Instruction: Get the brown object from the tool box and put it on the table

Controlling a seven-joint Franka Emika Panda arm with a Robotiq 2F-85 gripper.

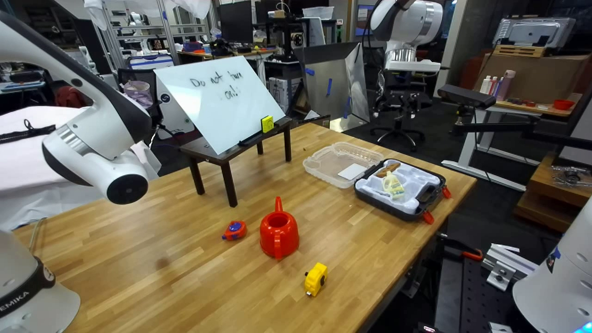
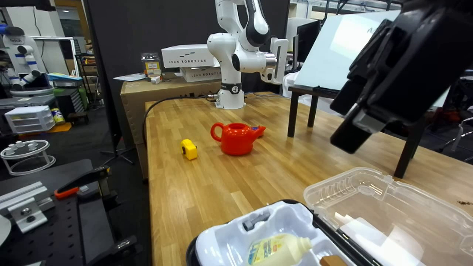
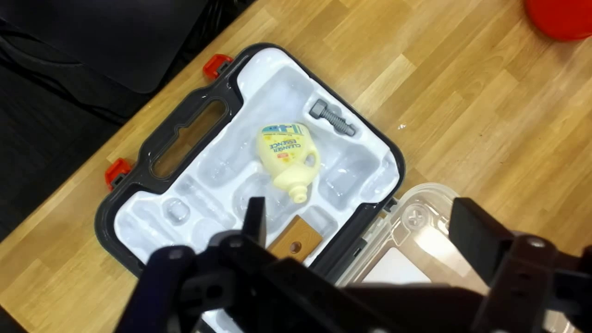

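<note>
The brown object point(image 1: 387, 169) is a flat oblong block with a round hole. It lies in the tool box point(image 1: 365, 200), a black-rimmed case with a white moulded inlay. The block also shows in the wrist view point(image 3: 296, 240), partly hidden by my gripper, and at the bottom edge of an exterior view point(image 2: 332, 261). My gripper point(image 3: 360, 224) is open and empty above the case. Its left finger is beside the block in the picture; its right finger is over the clear lid. It also hangs above the table point(image 2: 207, 188) in an exterior view point(image 2: 343, 123).
A yellow bottle point(image 3: 289, 159) and a grey bolt point(image 3: 332, 118) lie in the case. Its clear lid point(image 1: 340, 157) is folded open. A red pot point(image 1: 279, 233), red tape measure point(image 1: 235, 230), yellow tape measure point(image 1: 316, 279) and whiteboard stand point(image 1: 226, 159) are on the table.
</note>
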